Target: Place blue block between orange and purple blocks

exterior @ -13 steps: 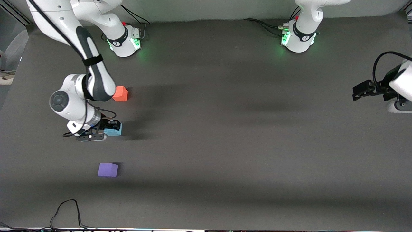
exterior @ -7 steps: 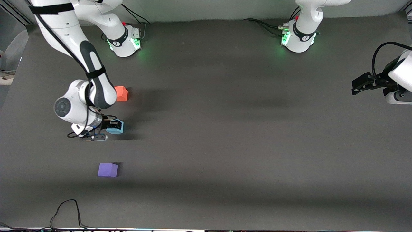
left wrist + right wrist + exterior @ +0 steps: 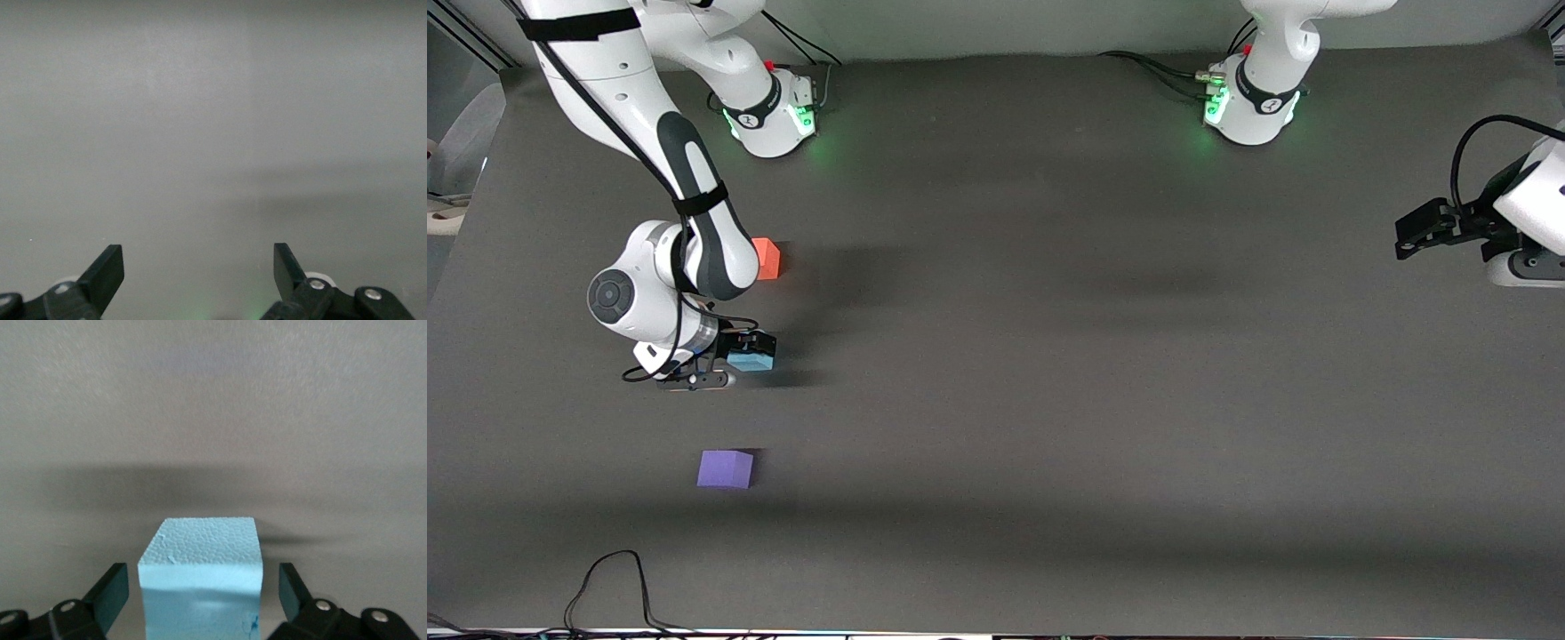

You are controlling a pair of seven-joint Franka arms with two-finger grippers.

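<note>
The small sky-blue matte foam cube (image 3: 751, 360) sits on the dark grey surface (image 3: 1049, 373) at the left of the front view, lower in that frame than the orange-red matte cube (image 3: 766, 259) and higher than the violet-purple matte cube (image 3: 725, 468), so roughly between them. The right gripper (image 3: 740, 353) hangs low around it. In the right wrist view the blue cube (image 3: 201, 577) fills the lower middle of the frame with the two black fingers (image 3: 111, 592) standing clear of its sides, a gap showing on each: the jaws are released, not gripping.

The main risk I see is in pulling away. If the right gripper lifts off at an angle or swings sideways, a finger could clip the light foam cube and nudge it out of line, or tip it. Foam is light and slightly grippy, so even a brush may drag it along. The right arm's elbow also hangs over the orange-red cube in the front view, so a careless retreat could bump that one too.

The left gripper (image 3: 1423, 233) waits at the right edge of the front view, its jaws spread open (image 3: 199, 267) over bare surface.
</note>
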